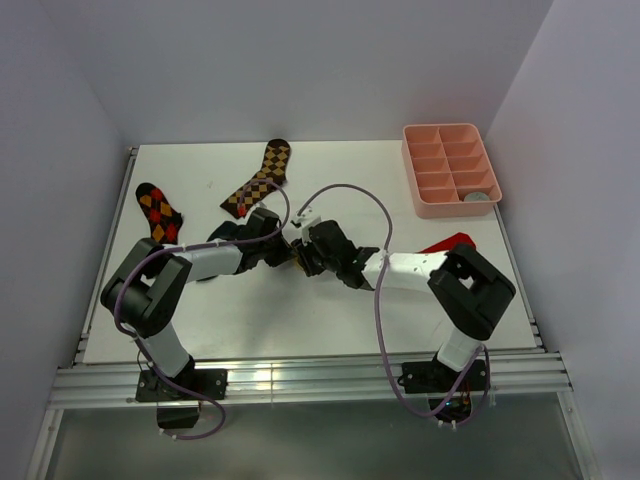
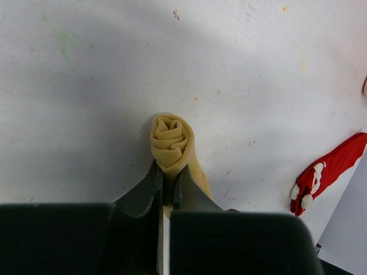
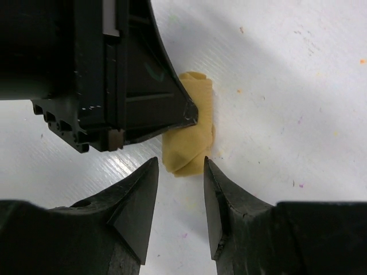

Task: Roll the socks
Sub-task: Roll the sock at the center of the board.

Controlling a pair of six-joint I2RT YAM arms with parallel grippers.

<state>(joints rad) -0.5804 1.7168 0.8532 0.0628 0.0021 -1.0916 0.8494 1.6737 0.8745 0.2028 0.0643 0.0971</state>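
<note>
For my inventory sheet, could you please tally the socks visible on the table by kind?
Rolled mustard-yellow sock: 1
Argyle socks: 2, one brown-and-yellow, one black-and-red
Red sock with white trim: 1
Dark sock: 1
Total: 5 socks

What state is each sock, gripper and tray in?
yellow sock: rolled up, held.
left gripper: shut on yellow sock.
right gripper: open, tips beside the roll, not gripping.
red sock: lying unrolled.
brown checkered sock: flat, unrolled.
black checkered sock: flat, unrolled.
dark sock: partly hidden under the left arm.
tray: one grey item inside.
</note>
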